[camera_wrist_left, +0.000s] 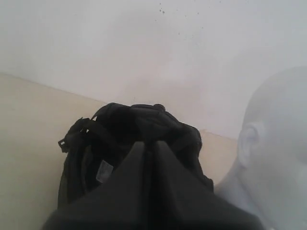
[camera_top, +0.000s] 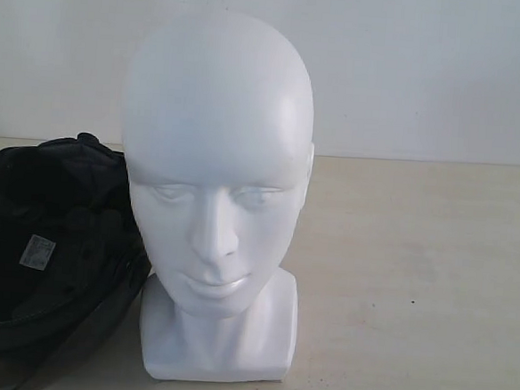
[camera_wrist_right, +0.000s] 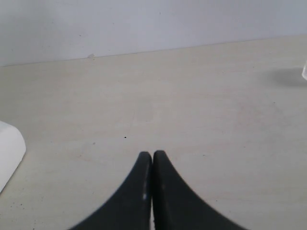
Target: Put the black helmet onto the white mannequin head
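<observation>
Helmet (camera_top: 52, 234) lies on the table (camera_top: 415, 277) with its padded inside turned toward the exterior camera, and a small white label (camera_top: 39, 251) shows in the lining. The left hand (camera_wrist_left: 149, 143) has its two fingers pressed together and grips nothing. The helmet sits straight ahead of its tips, close, but I cannot tell whether they touch it.

The head (camera_top: 214, 156) stands upright on its squarish base with its crown bare. It is off to one side of the left hand and a little farther out than the helmet. The helmet's rim comes right up to the jaw and base; contact there is unclear.

The right hand (camera_wrist_right: 152, 154) is likewise closed on nothing. Open table stretches ahead of it, and a corner of the base (camera_wrist_right: 9, 148) is near, off to its side. Far ahead and to the other side, a small clear thing (camera_wrist_right: 304, 72) casts a shadow; it is too small to identify. A white wall (camera_top: 411, 72) stands behind it all.
</observation>
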### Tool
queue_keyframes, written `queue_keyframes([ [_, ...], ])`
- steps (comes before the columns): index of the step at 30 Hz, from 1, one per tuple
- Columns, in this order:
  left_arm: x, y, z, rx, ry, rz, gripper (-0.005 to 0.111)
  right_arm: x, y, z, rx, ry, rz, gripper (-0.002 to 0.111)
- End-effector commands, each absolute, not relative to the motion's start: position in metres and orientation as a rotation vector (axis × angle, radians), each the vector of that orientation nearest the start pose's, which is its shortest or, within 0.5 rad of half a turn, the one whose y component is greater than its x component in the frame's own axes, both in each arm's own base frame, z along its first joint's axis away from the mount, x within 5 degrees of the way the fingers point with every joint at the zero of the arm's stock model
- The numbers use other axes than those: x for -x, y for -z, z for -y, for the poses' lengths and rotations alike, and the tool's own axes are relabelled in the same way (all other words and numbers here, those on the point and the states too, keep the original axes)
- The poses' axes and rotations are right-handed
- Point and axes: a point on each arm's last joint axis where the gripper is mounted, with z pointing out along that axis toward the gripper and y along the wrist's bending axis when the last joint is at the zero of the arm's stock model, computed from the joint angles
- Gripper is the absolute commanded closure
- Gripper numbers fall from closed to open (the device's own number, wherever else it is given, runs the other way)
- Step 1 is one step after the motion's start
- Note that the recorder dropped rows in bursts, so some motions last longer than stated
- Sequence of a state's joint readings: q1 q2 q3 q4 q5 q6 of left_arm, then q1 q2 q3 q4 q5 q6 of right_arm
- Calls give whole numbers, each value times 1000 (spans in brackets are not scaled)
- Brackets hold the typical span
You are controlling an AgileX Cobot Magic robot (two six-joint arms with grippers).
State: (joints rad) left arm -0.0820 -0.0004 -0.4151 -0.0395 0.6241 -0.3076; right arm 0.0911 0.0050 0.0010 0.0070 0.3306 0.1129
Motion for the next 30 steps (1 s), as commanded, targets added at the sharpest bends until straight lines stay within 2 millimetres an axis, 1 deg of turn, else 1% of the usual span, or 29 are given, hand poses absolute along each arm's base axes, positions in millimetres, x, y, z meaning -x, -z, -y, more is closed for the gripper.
queue_keyframes([
  [1,-1,-315,5,236,419,-1662,102,-54,-184,-5,-24,-149,-1808,108],
  [3,1,-324,5,206,405,-1592,102,-54,-184,-5,-24,-149,-1808,108],
  [6,1,-331,4,183,399,-1506,102,-54,-184,-5,-24,-149,-1808,108],
  [9,1,-333,6,194,444,-1492,102,-54,-184,-5,-24,-149,-1808,108],
  [12,1,-328,10,216,528,-1536,102,-54,-184,-5,-24,-149,-1808,108],
  [14,1,-329,13,174,542,-1525,102,-54,-184,-5,-24,-149,-1808,108],
  [16,-11,-328,21,71,535,-1608,102,-54,-184,-5,-24,-149,-1808,108],
  [17,-21,-327,26,24,548,-1670,102,-54,-184,-5,-24,-149,-1808,108],
  [19,-42,-319,39,-154,571,-1830,102,-54,-184,-5,-24,-149,-1808,108],
  [21,-61,-310,47,-309,583,-1968,102,-54,-184,-5,-24,-149,-1808,108],
  [22,-71,-305,49,-354,588,-2044,102,-54,-184,-5,-24,-149,-1808,108],
  [25,-98,-295,52,-369,606,-2215,102,-54,-184,-5,-24,-149,-1808,108],
  [29,-127,-289,54,-460,588,-2297,102,-54,-184,-5,-24,-149,-1808,108],
  [30,-133,-288,55,-474,586,-2311,99,-54,-184,-5,-24,-149,-1808,108],
])
